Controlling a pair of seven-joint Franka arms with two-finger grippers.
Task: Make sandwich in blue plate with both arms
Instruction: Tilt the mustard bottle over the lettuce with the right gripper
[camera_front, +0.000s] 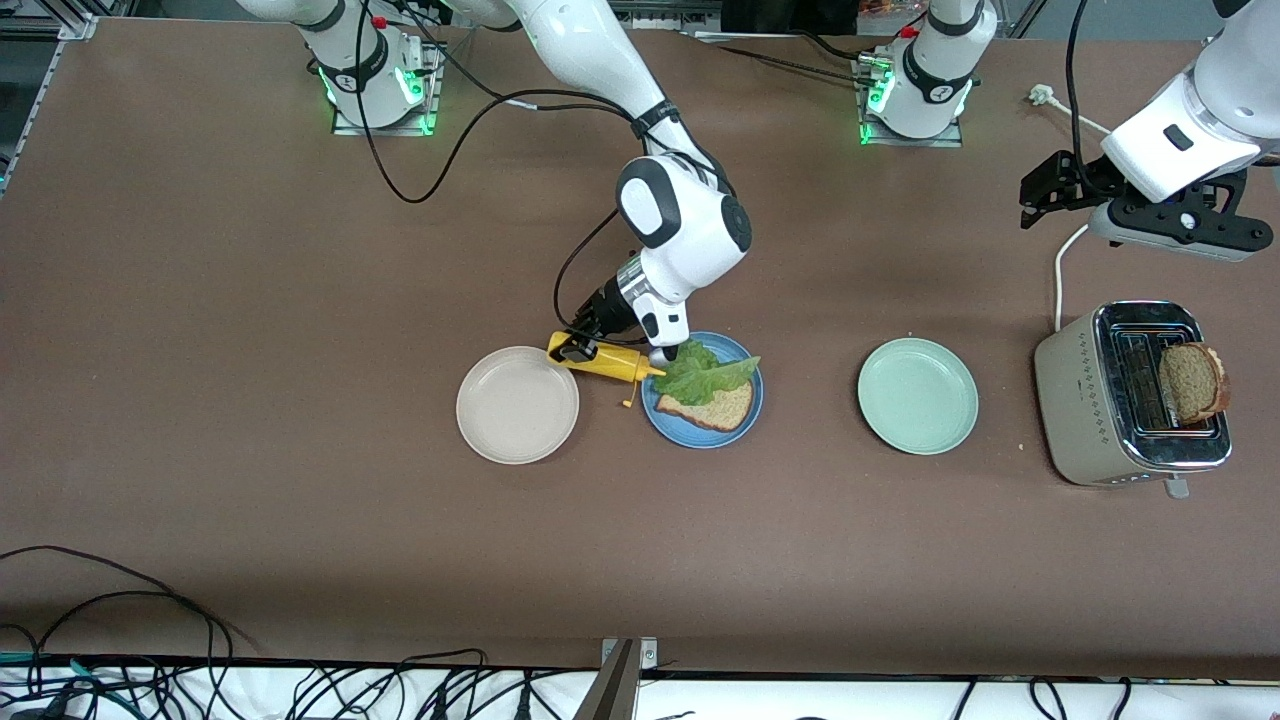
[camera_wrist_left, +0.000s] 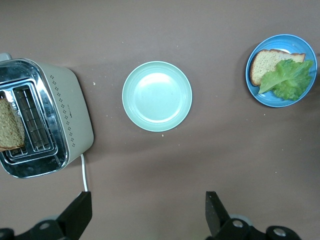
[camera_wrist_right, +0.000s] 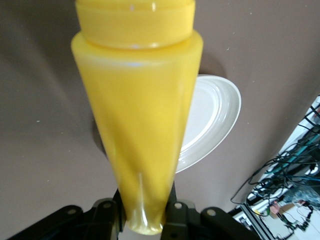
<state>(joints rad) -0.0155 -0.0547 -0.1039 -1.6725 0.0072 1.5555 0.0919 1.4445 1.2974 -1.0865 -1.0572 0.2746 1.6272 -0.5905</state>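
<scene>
Front view: the right gripper (camera_front: 577, 349) clamps a yellow squeeze bottle (camera_front: 605, 361), tipped nozzle-first at the blue plate (camera_front: 745, 420), nine o'clock rim. Bread slice (camera_front: 712, 409) and lettuce (camera_front: 705, 372) lie on it.

Left wrist view: the left gripper (camera_wrist_left: 148, 215) hangs wide open, empty, over bare table near the toaster (camera_wrist_left: 46, 120).

Right wrist view: the bottle fills the jaws above the cream plate (camera_wrist_right: 210, 117).

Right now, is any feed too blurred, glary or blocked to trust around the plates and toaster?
Front view: even light, sharp, green glow only at the arm bases. Left wrist view: clear, with bright glare on the toaster's chrome top and a soft sheen on the mint-green plate. Right wrist view: the yellow squeeze bottle in the right gripper fills the frame, close and soft, hiding much of the cream-white plate.
</scene>
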